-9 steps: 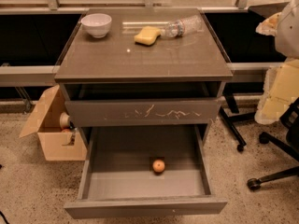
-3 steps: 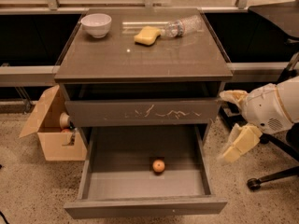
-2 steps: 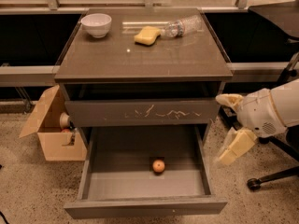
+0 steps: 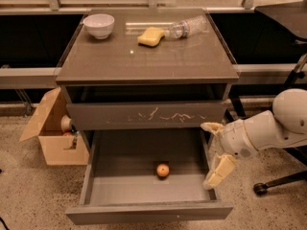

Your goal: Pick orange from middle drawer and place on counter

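The orange point(image 4: 163, 170) lies on the smooth grey floor of the pulled-out middle drawer point(image 4: 144, 212), near its centre and slightly right. My gripper point(image 4: 214, 150) is at the drawer's right side, just outside its right wall and right of the orange. Its two cream fingers are spread wide apart, one up and one down, with nothing between them. The counter point(image 4: 148, 59) is the glossy grey-brown top of the cabinet above.
On the counter are a white bowl point(image 4: 99, 25), a yellow sponge point(image 4: 150, 36) and a lying plastic bottle point(image 4: 187, 28). The scratched drawer front point(image 4: 148, 115) overhangs the open drawer's back. A cardboard box point(image 4: 50, 135) stands left, a chair base point(image 4: 273, 183) right.
My arm came into view from the right and has moved left toward the open drawer's right side. The orange has not moved.
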